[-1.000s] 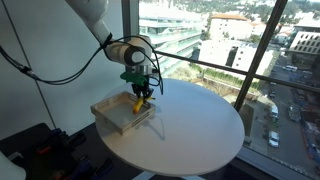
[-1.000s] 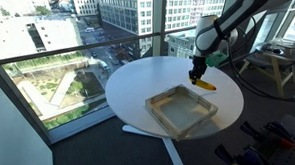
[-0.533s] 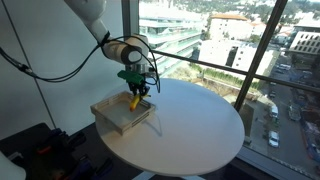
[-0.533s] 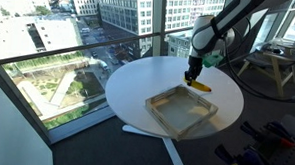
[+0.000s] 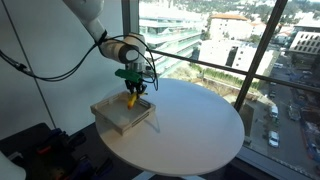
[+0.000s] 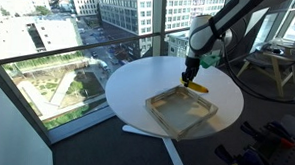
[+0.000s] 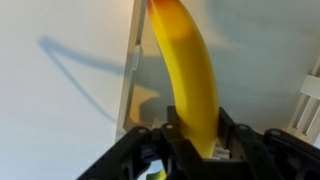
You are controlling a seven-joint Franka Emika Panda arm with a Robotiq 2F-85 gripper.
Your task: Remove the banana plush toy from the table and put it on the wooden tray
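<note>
Currently the gripper (image 5: 133, 88) is clamped on the banana (image 5: 131, 99), which hangs clear of the table (image 5: 190, 130), over the far edge of the wooden tray (image 5: 112, 120).

Gripper (image 5: 132, 91) clamped on banana toy (image 5: 131, 100); toy hangs down from the jaws over the wooden tray (image 5: 112, 124); contact with the tray unclear; tray sits near the rim of the round white tabletop (image 5: 190, 130); arm enters from upper left.
</note>
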